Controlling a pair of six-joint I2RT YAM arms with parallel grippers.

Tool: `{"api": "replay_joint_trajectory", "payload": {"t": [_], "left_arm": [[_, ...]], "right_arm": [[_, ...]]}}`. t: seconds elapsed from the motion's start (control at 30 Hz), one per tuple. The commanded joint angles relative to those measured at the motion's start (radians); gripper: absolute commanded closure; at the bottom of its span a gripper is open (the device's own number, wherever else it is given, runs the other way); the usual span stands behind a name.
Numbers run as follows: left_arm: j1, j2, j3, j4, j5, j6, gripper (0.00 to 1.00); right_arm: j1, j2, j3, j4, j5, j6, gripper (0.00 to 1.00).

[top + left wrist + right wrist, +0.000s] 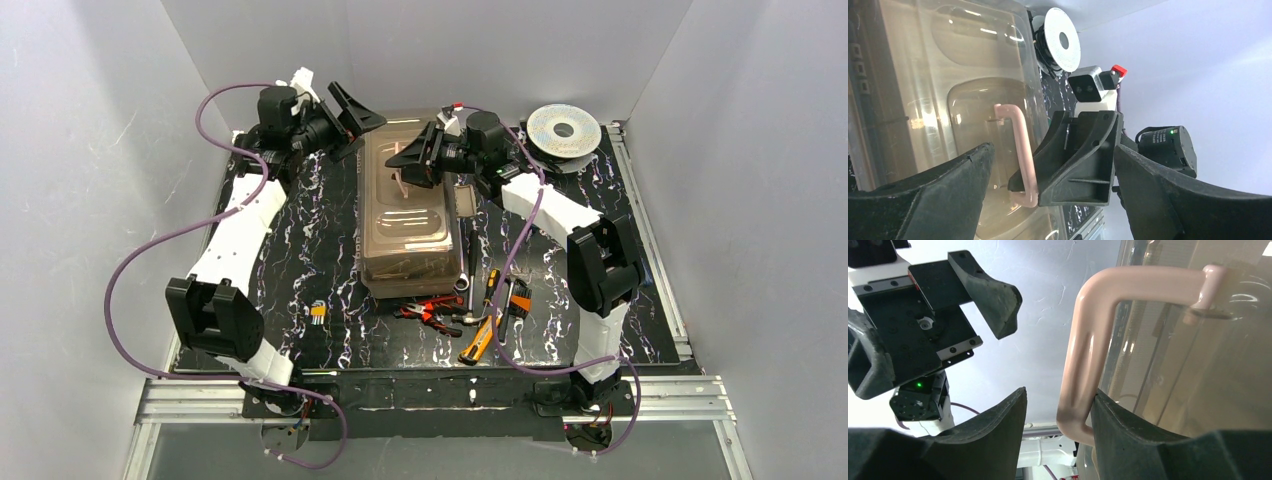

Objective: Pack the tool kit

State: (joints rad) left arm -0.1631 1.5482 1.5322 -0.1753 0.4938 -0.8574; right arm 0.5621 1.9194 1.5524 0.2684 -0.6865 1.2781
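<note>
The beige toolbox (405, 235) with its smoky-brown lid (938, 95) stands shut in the middle of the mat. Its pale handle (399, 186) stands up from the lid. My right gripper (407, 165) is open and straddles one corner of the handle (1083, 365); one finger (1128, 440) touches it, the other stands apart. My left gripper (352, 122) is open and empty, off the toolbox's far left corner, facing the handle (1020, 150). Red pliers (430, 310), a yellow knife (478, 340) and screwdrivers (492, 290) lie on the mat in front of the toolbox.
A round silver wire spool (563, 130) lies at the far right corner and shows in the left wrist view (1062, 40). A wrench (467, 262) lies along the toolbox's right side. A small yellow-black item (317, 312) lies at the front left. White walls enclose the mat.
</note>
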Motion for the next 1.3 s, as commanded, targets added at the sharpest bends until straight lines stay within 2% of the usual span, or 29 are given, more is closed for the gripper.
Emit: {"api": "replay_joint_trajectory", "payload": {"t": [0.0, 0.4, 0.57, 0.67, 0.73, 0.97, 1.1, 1.2, 1.27], "left_arm": [[-0.024, 0.067, 0.077, -0.159, 0.006, 0.076, 0.12], [-0.094, 0.231, 0.242, -0.326, 0.080, 0.140, 0.21], [-0.107, 0.253, 0.260, -0.345, 0.071, 0.154, 0.24], [-0.109, 0.258, 0.268, -0.355, 0.066, 0.160, 0.26], [-0.113, 0.262, 0.274, -0.360, 0.066, 0.165, 0.29], [-0.113, 0.273, 0.299, -0.390, 0.027, 0.200, 0.54], [-0.114, 0.289, 0.313, -0.392, 0.017, 0.207, 0.61], [-0.115, 0.311, 0.324, -0.392, 0.028, 0.204, 0.61], [-0.117, 0.319, 0.332, -0.392, 0.029, 0.206, 0.66]], "right_arm": [[-0.009, -0.068, 0.005, 0.122, -0.058, 0.003, 0.43], [-0.025, -0.078, -0.021, 0.035, -0.080, -0.075, 0.43], [-0.034, -0.077, 0.004, -0.081, -0.069, -0.153, 0.43], [-0.036, -0.065, 0.013, -0.094, -0.075, -0.157, 0.42], [-0.036, -0.056, 0.018, -0.094, -0.082, -0.153, 0.42], [-0.057, -0.105, 0.015, -0.174, -0.041, -0.218, 0.37], [-0.091, -0.166, -0.004, -0.247, -0.004, -0.286, 0.36], [-0.122, -0.220, -0.040, -0.266, 0.020, -0.327, 0.36], [-0.144, -0.254, -0.061, -0.306, 0.033, -0.353, 0.36]]}}
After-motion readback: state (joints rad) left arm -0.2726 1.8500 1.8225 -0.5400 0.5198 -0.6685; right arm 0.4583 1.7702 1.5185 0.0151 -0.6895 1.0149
